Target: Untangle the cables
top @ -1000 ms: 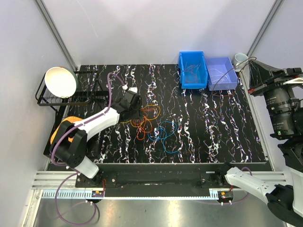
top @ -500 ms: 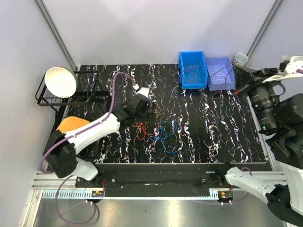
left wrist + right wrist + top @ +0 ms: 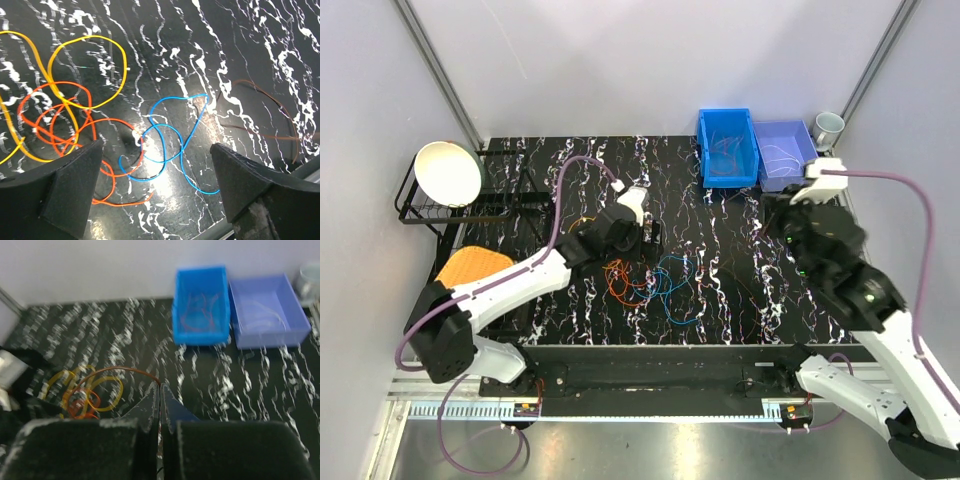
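We are looking at the cables (image 3: pixel 642 272) lying mid-tabletop (image 3: pixel 770 290): the orange cable (image 3: pixel 55 83), yellow cable (image 3: pixel 123 60) and blue cable (image 3: pixel 181 147) are overlapping in loops, and the brown cable (image 3: pixel 280 102) is held up by the right jaws. The left jaws are hovering over them, spread wide; the right jaws are pressing together above the tabletop's right half

Top external: high behind the arm bases (image 3: pixel 515 375), looking down on the whole surface (image 3: pixel 720 300); left wrist: close, facing down between the left fingers (image 3: pixel 65 190) onto the cables (image 3: pixel 70 117); right wrist: higher, angled past the right fingers (image 3: pixel 80 450) toward the blue bins (image 3: pixel 200 305); all share the cable tangle.
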Motion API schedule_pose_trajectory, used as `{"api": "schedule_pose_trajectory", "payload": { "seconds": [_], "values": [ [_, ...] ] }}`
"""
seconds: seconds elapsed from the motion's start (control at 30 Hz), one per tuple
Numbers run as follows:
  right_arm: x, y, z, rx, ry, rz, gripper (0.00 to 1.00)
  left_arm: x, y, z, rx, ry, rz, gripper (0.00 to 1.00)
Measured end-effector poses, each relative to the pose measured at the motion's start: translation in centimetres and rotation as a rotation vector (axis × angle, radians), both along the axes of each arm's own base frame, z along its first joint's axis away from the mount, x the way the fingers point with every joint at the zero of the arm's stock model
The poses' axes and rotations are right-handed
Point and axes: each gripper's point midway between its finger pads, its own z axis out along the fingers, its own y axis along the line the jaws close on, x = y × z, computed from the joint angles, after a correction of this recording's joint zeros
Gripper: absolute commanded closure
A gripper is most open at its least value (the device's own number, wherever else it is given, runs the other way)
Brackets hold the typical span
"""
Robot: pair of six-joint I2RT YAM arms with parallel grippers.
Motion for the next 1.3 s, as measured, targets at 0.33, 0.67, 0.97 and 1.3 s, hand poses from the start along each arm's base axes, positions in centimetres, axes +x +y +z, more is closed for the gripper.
{"api": "schedule_pose_trajectory", "payload": {
  "seconds": [0.33,0.67,0.97,1.3],
  "values": [
    [3.0,-0.4,-13.7,-0.175,0.298,-0.172,1.0,-1.0,-2.3,-2.0,-0.002,0.052,-0.085,0.11],
    [4.7,-1.1,-23.1,-0.206,0.548,-0.246,1.0,-2.2,-3.8,-4.5,0.028,0.103,-0.139,0.14],
    [4.3,0.5,-26.6,-0.144,0.655,-0.159,1.0,-3.3,-4.7,-5.4,0.04,0.121,-0.172,0.16],
    [2.5,2.4,-30.5,-0.12,0.787,-0.058,0.78,-3.9,-3.4,-5.1,0.078,0.13,-0.15,0.17]
  ]
}}
